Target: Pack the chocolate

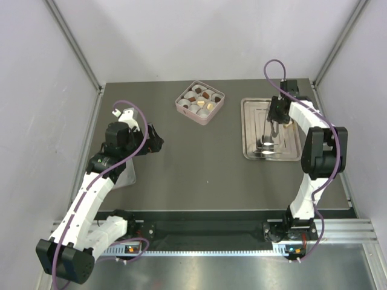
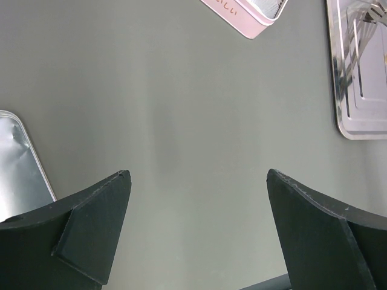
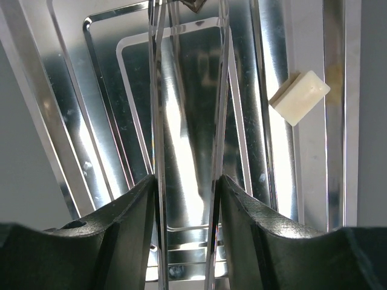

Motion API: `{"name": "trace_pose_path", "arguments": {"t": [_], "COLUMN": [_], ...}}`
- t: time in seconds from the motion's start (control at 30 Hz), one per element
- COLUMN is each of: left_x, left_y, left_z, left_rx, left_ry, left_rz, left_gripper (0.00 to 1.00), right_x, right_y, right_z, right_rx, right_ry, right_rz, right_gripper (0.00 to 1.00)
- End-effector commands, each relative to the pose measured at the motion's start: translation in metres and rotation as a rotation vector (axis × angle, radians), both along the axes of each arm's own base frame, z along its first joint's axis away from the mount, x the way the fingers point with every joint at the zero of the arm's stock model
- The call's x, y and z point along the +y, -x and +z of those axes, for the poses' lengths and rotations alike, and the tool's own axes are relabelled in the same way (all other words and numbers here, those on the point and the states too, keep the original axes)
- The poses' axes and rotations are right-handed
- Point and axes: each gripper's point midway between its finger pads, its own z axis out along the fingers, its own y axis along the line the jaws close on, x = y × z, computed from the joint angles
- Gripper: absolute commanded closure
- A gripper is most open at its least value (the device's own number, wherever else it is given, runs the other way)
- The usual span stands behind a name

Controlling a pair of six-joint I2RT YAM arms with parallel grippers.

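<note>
The pink box (image 1: 208,118) at the back middle holds several chocolate pieces (image 1: 198,95), dark brown and cream, in white paper cups. My right gripper (image 1: 275,118) is over the metal tray (image 1: 251,154), shut on a pair of shiny tongs (image 3: 158,121). In the right wrist view my right gripper (image 3: 187,178) holds the tongs, whose arms stand apart on either side of a dark brown piece (image 3: 195,5) at the top edge. A cream chocolate piece (image 3: 299,96) lies on the tray. My left gripper (image 1: 158,142) is open and empty over bare table; it also shows in the left wrist view (image 2: 198,174).
A silver lid (image 2: 18,163) lies on the table at the left, beside my left arm (image 1: 124,176). The left wrist view shows a corner of the pink box (image 2: 242,15) and the tray's edge (image 2: 363,127). Walls close in the table on three sides.
</note>
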Motion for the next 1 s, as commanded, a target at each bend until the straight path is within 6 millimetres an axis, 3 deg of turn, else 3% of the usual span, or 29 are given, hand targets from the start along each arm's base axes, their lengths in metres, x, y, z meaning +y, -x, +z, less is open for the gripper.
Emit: {"name": "trace_pose_path", "arguments": {"t": [0.0,0.2,0.63,0.73,0.97], "left_x": [-0.001,0.0,-0.002,-0.001,0.0], "left_y": [-0.008,-0.008,-0.007,-0.006,-0.006], "left_z": [0.011,0.011,0.013,0.014,0.015], "left_rx": [-0.048,-0.049,-0.057,-0.059,-0.063], "left_ry": [0.013,0.011,0.017,0.017,0.015], "left_rz": [0.001,0.003,-0.002,-0.002,0.003], "left_gripper": [0.01,0.01,0.01,0.01,0.01], "right_x": [-0.002,0.002,0.033,0.052,0.176], "right_y": [-0.022,-0.021,0.013,0.015,0.02], "right_z": [0.023,0.035,0.086,0.103,0.137], "right_rx": [-0.078,-0.101,-0.155,-0.191,-0.256], "right_ry": [0.009,-0.001,-0.049,-0.064,-0.132], "right_rz": [0.003,0.017,0.09,0.119,0.359], "right_gripper": [0.56,0.61,0.64,0.64,0.64]}}
